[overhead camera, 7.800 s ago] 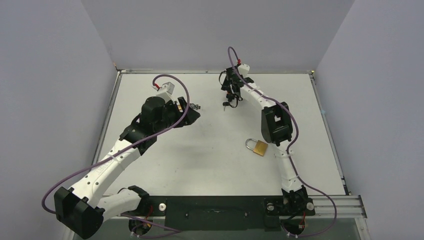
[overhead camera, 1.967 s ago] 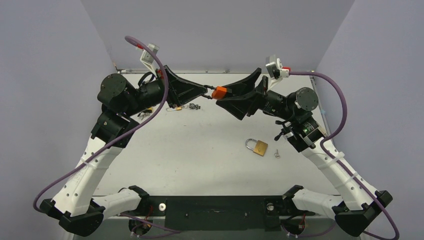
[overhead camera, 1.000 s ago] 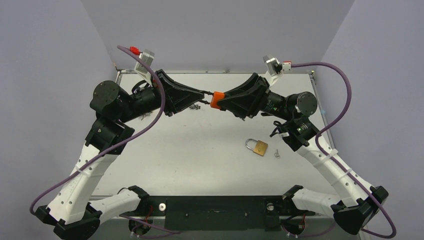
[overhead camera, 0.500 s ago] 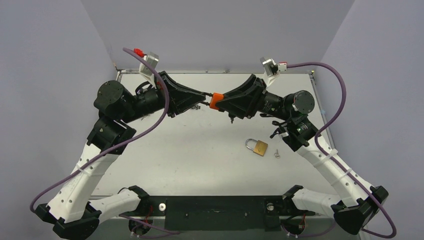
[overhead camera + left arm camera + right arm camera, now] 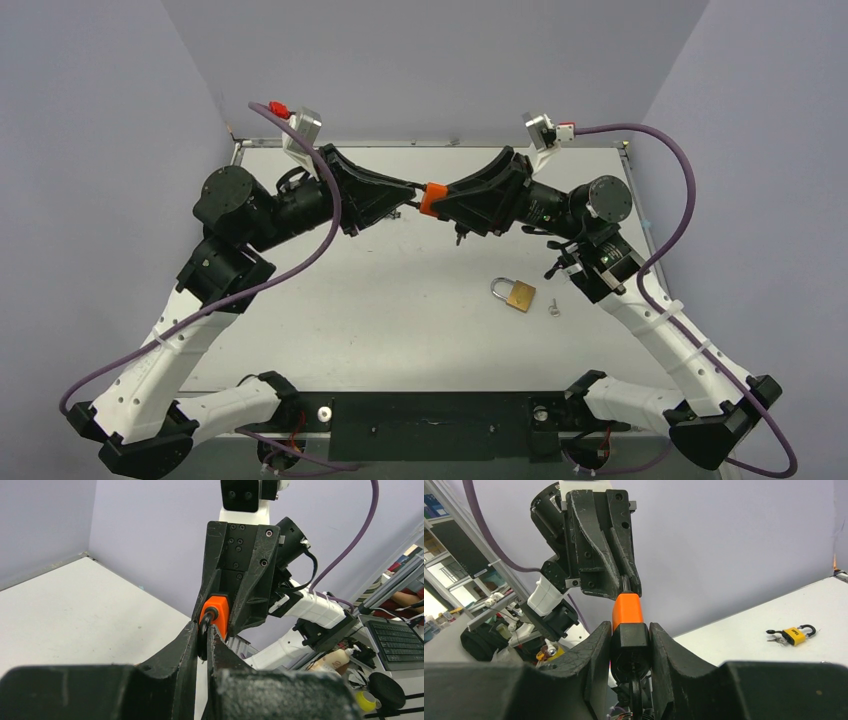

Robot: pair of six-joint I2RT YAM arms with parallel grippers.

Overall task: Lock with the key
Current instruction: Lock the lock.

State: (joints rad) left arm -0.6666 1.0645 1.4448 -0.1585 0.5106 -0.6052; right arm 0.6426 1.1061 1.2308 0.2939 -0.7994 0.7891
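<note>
**Two hands tip to tip in the air**

Up high, right hand (image 5: 630, 647) squeezed tight on the black end of an orange lock (image 5: 626, 609). Facing it, left hand (image 5: 202, 642) almost fully closed, pinching a small dark piece (image 5: 206, 619) poking into the orange end. Hard to tell if key or lock loop. Both hands well above the far part of the tabletop (image 5: 400, 330). Down below, near the right arm, a brass padlock (image 5: 518, 294) lying flat, with a tiny key (image 5: 553, 309) just beside it. Off to the side in the right wrist view, a small yellow padlock (image 5: 794, 631) with keys.
</note>
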